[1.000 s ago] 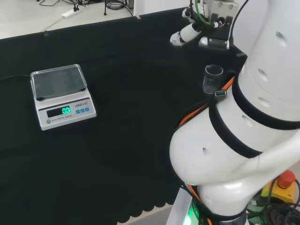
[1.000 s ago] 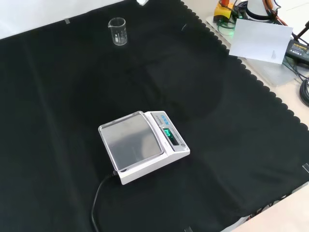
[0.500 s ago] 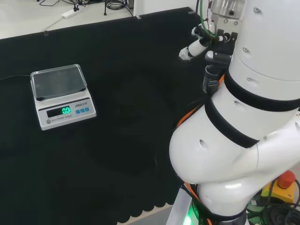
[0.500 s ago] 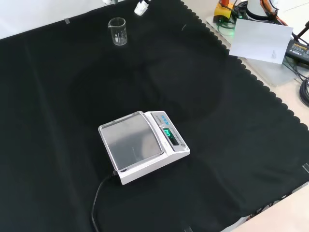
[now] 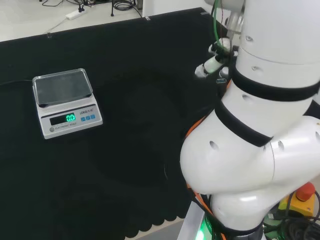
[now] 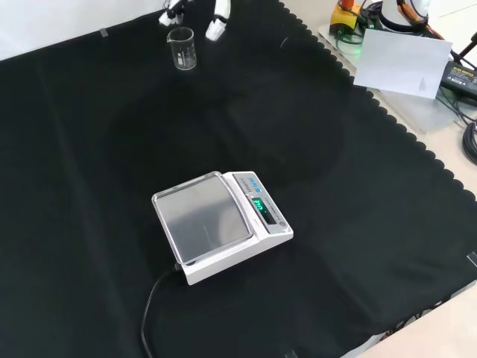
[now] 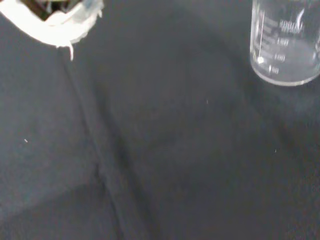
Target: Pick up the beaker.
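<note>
A small clear glass beaker point(image 6: 182, 49) with printed marks stands upright on the black cloth, far back in the front view. The hand point(image 6: 218, 22) reaches in from the top edge there, one white fingertip to the beaker's right and another point(image 6: 171, 14) just behind its rim, apart from the glass. The fingers look spread and hold nothing. In the head view a white finger point(image 5: 207, 68) pokes out left of the arm's big links, which hide the beaker. The wrist view has the beaker point(image 7: 286, 46) close by and a blurred white bit of the hand point(image 7: 56, 22).
A white scale point(image 6: 221, 224) with a lit green display sits mid-cloth, its cable point(image 6: 152, 307) trailing to the near edge; it is at the left in the head view point(image 5: 65, 101). A white sheet point(image 6: 402, 63) lies beyond the cloth's scalloped right edge.
The hand has come down into the front view, toward the beaker. In the head view the arm's links have swung over and now cover the beaker. Beaker and scale have not moved.
</note>
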Robot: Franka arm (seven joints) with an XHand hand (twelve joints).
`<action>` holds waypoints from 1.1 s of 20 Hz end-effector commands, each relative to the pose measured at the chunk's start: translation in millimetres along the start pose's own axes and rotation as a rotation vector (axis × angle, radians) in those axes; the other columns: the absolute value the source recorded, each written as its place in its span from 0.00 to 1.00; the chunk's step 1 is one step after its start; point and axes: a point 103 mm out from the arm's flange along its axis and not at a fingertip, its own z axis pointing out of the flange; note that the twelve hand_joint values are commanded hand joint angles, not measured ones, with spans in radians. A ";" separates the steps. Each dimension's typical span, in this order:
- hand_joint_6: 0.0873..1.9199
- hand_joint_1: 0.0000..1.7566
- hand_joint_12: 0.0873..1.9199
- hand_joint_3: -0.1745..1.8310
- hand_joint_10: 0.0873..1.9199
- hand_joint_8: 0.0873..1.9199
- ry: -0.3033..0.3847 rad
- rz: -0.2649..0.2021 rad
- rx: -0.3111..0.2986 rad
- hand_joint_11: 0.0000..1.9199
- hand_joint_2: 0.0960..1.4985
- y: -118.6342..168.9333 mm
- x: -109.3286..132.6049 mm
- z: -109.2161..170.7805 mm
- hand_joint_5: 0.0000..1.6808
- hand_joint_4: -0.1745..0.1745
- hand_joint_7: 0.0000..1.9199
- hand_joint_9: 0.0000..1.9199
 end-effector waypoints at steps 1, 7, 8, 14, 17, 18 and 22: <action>0.00 0.43 0.81 0.33 0.41 0.33 -0.002 -0.009 0.020 0.07 0.31 32.2 -2.9 22.5 0.17 0.61 0.10 0.17; 0.00 0.44 0.82 0.33 0.42 0.33 -0.028 0.011 0.020 0.06 0.31 47.1 -13.7 10.0 0.17 0.62 0.08 0.16; 0.00 0.44 0.82 0.33 0.42 0.33 -0.034 0.015 0.016 0.06 0.31 48.3 -15.9 6.5 0.17 0.62 0.08 0.16; 0.00 0.44 0.82 0.32 0.42 0.33 -0.014 0.056 0.017 0.05 0.30 59.5 -45.5 6.4 0.16 0.62 0.08 0.15; 0.00 0.43 0.82 0.32 0.43 0.33 0.003 0.063 0.032 0.05 0.30 65.1 -56.4 15.9 0.16 0.62 0.08 0.15; 0.00 0.43 0.82 0.32 0.43 0.33 0.004 0.066 0.035 0.05 0.30 66.6 -59.5 18.2 0.16 0.62 0.08 0.14; 0.00 0.43 0.83 0.32 0.44 0.33 0.016 0.070 0.060 0.03 0.30 70.3 -71.3 27.4 0.16 0.62 0.07 0.12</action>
